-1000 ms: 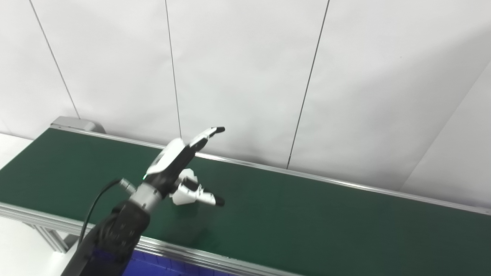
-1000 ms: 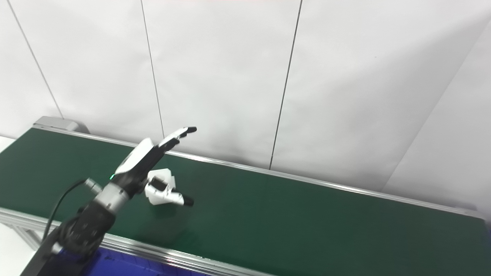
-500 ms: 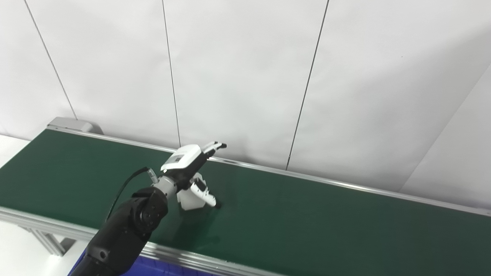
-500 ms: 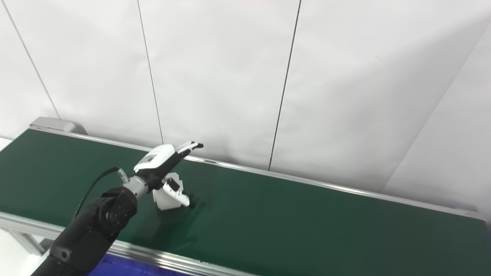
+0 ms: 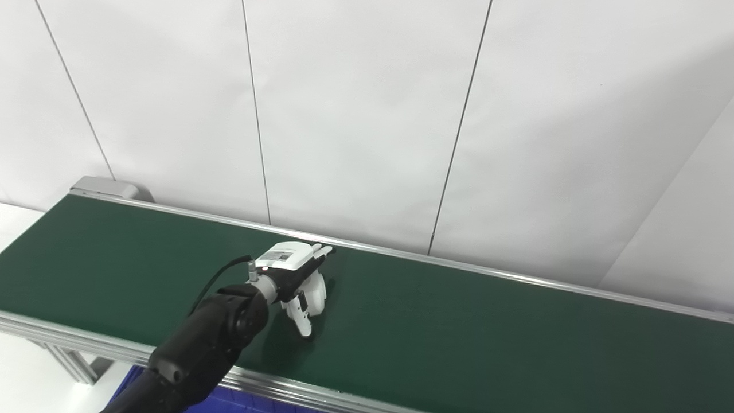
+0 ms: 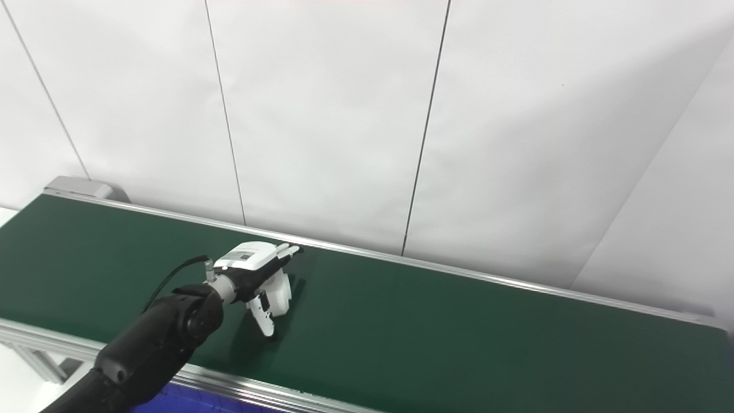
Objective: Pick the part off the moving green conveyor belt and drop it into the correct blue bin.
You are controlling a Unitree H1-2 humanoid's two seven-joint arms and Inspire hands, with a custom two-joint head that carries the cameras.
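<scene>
The green conveyor belt (image 5: 459, 327) runs across the view. A small white part (image 5: 318, 293) lies on it left of the middle, also seen in the right eye view (image 6: 282, 296). My left hand (image 5: 293, 269) is low over the belt and covers the part from above. Its fingers (image 5: 321, 250) reach straight out over the part towards the far rail. Its thumb (image 5: 302, 322) points down to the belt on the near side of the part. The hand is open and not closed on the part. Most of the part is hidden under the palm. My right hand is not in view.
A strip of blue bin (image 5: 229, 401) shows under the belt's near rail (image 5: 321, 396) at the bottom left. A white panelled wall (image 5: 367, 115) stands right behind the far rail. A grey end cap (image 5: 109, 187) closes the belt at far left.
My left hand has come down from raised above the belt to lying low over the white part, and reached a little farther right. The fingers levelled out and the thumb swung down.
</scene>
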